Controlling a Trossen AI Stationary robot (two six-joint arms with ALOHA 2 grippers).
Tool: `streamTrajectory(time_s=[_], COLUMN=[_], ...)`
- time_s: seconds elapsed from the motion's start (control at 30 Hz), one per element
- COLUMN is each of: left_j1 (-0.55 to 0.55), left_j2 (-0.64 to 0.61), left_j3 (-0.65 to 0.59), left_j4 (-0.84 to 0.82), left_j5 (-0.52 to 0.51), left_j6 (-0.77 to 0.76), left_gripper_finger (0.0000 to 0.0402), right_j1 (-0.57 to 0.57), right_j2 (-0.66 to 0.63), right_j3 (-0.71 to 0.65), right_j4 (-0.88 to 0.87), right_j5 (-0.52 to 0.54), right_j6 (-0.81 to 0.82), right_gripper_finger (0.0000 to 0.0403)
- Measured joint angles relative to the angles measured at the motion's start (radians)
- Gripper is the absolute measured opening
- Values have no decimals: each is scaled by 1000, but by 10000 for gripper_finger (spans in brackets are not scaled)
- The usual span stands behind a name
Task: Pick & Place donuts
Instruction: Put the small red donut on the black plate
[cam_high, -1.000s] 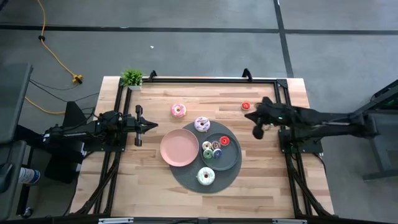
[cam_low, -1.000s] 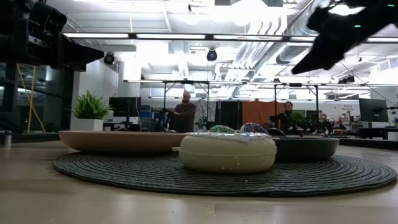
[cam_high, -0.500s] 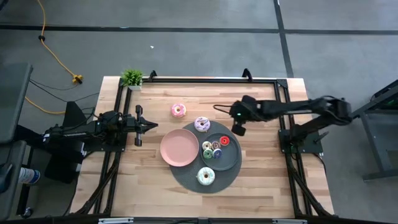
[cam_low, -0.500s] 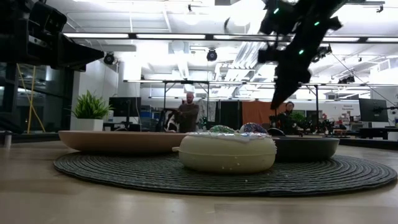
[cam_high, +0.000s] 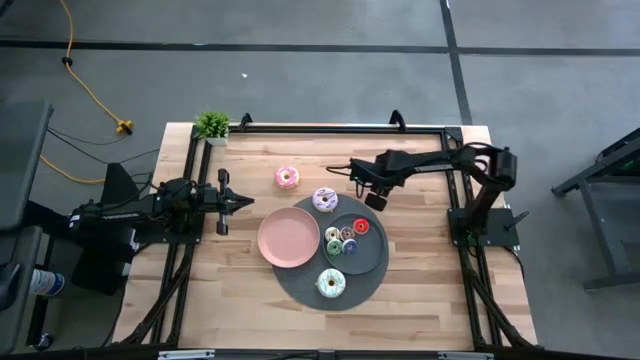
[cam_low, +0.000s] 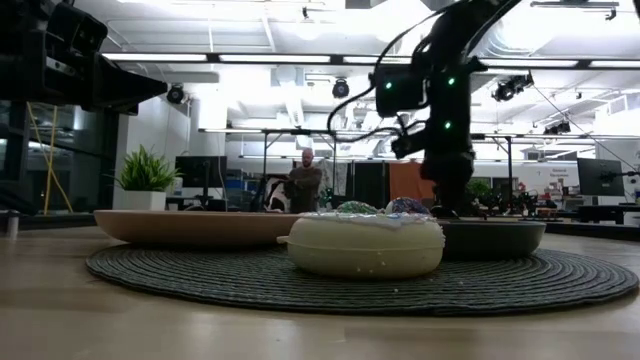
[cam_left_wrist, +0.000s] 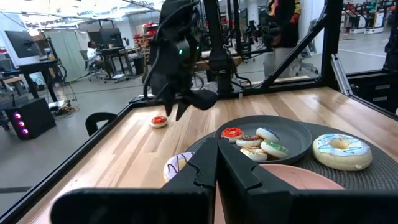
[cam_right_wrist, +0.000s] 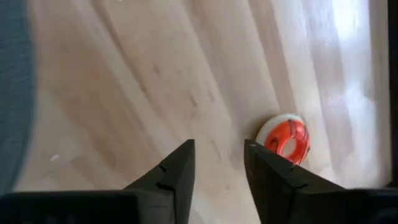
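1. Donuts sit on the round grey plate (cam_high: 374, 257): small red-iced toy ring donut (cam_high: 361, 227) among tiny ones; right gripper (cam_high: 372, 196) hovers just beyond its rim, left gripper (cam_high: 243, 201) waits beside the wooden table's (cam_high: 430, 290) left edge.
2. Low view: white-iced donut (cam_low: 365, 243) lies on the woven mat (cam_low: 560, 277).
3. Left wrist: fingers pressed together.
4. Right wrist: jaws parted, empty, above another red-iced donut (cam_right_wrist: 285, 139).

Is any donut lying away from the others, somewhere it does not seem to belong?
Yes. One small red donut lies alone on the bare wood near the table's far edge, apart from the grey plate holding the other small donuts.
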Motion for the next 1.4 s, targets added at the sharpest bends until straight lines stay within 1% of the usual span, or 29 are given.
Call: streamTrajectory(time_s=[0.1,0.17,0.33,0.5,0.67,0.9,1.07,1.4], left_j1=[0,0,0,0,0,0,0,0], left_j2=[0,0,0,0,0,0,0,0], left_j3=[0,0,0,0,0,0,0,0], left_j4=[0,0,0,0,0,0,0,0], left_j5=[0,0,0,0,0,0,0,0], left_j6=[0,0,0,0,0,0,0,0], left_gripper_finger=[1,1,1,1,1,1,1,1], right_j1=[-1,-1,-15,-33,-47,-80,-102,-132], right_j2=[38,63,149,217,242,246,246,246], right_j3=[29,50,122,175,185,181,181,159], right_j4=[-2,-10,-67,-121,-142,-212,-224,-224], right_j5=[36,42,16,2,6,77,118,130], right_j6=[-1,29,150,179,178,174,131,103], right_gripper_finger=[150,166,202,222,226,227,227,227])
